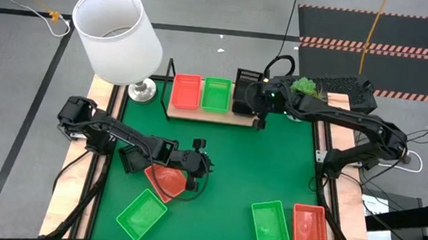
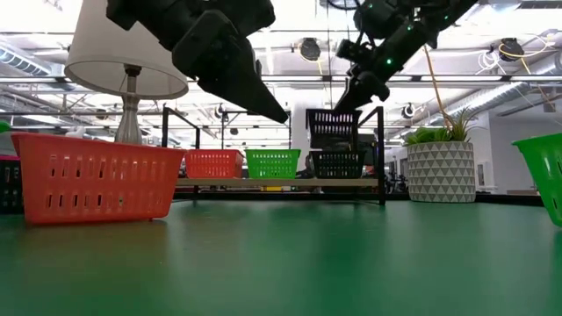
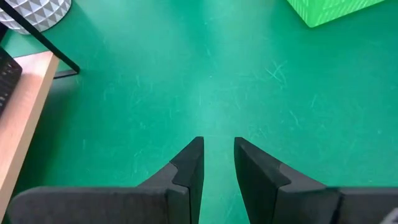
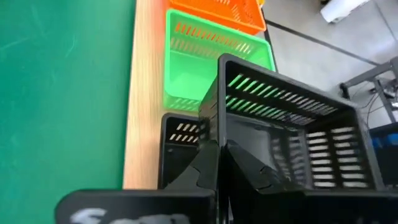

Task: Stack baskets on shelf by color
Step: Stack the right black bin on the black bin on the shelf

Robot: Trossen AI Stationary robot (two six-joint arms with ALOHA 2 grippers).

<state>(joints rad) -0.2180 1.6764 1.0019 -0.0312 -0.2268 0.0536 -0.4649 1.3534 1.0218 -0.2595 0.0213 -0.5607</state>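
The light-wood shelf stands at the table's far edge and carries an orange basket, a green basket and a black basket. My right gripper is shut on a second black basket, held just above the black one on the shelf. My left gripper hovers over the bare mat near the table's middle, its fingers a little apart and empty. An orange basket lies beside and partly under it. My right gripper pinches one wall of the black basket at its rim, one finger inside the basket and one outside. The fingers come slanting down from the table's right. The basket is lifted clear, over the black basket on the shelf, and somewhat tilted.
A green basket lies near the front left. A green basket and an orange basket lie at the front right. A white lamp stands at the far left corner, and a potted plant to the right of the shelf's right end.
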